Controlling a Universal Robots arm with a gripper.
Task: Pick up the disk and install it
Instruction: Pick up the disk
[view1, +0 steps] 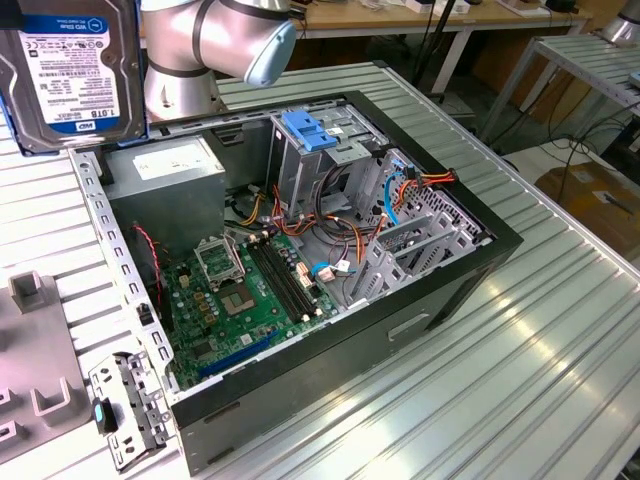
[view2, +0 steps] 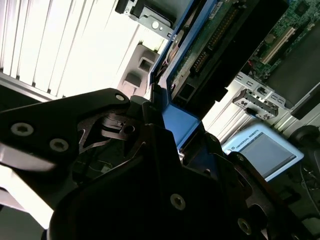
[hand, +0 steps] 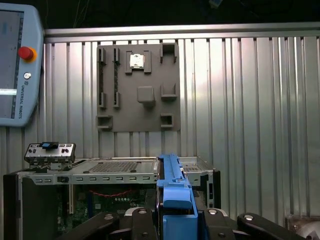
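In the exterior view, even, bright light falls on the table around the case, and its ribs gleam. Inside the case the near wall throws soft shade. In the second wrist view the table burns out to white glare, while the gripper and disk sit nearly black against it. In the first wrist view pale streaks run along the table beyond the case, whose inside is dim.

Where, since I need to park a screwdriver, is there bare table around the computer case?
The ribbed table lies bare along the computer case on the exterior view's right, down to the near corner. Crowded: inside the case, cables and the motherboard; on the exterior view's left, a grey fixture plate and a metal bracket.
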